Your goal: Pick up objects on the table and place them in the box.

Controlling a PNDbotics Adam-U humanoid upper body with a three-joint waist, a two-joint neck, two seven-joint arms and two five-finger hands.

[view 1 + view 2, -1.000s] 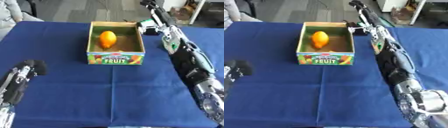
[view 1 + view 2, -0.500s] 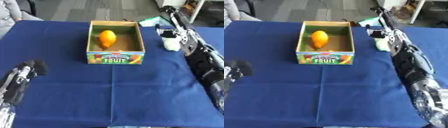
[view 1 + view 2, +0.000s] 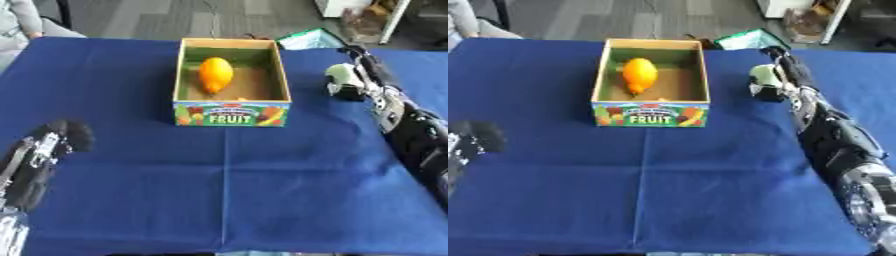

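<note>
A cardboard fruit box [image 3: 231, 114] stands open at the far middle of the blue table, with an orange oval fruit [image 3: 215, 74] lying inside it. To the right of the box, my right hand [image 3: 371, 79] is open around a small pale green object [image 3: 339, 76], level with the box's right wall and apart from it. My left hand [image 3: 45, 148] rests at the lower left, relaxed and holding nothing.
A green and white bag [image 3: 305, 39] lies at the table's far edge behind the box's right corner. The blue cloth [image 3: 227, 190] covers the whole table. A person's sleeve shows at the far left corner.
My right hand has moved from behind the box's far right corner to the right and nearer, to the pale object. The left hand has stayed put.
</note>
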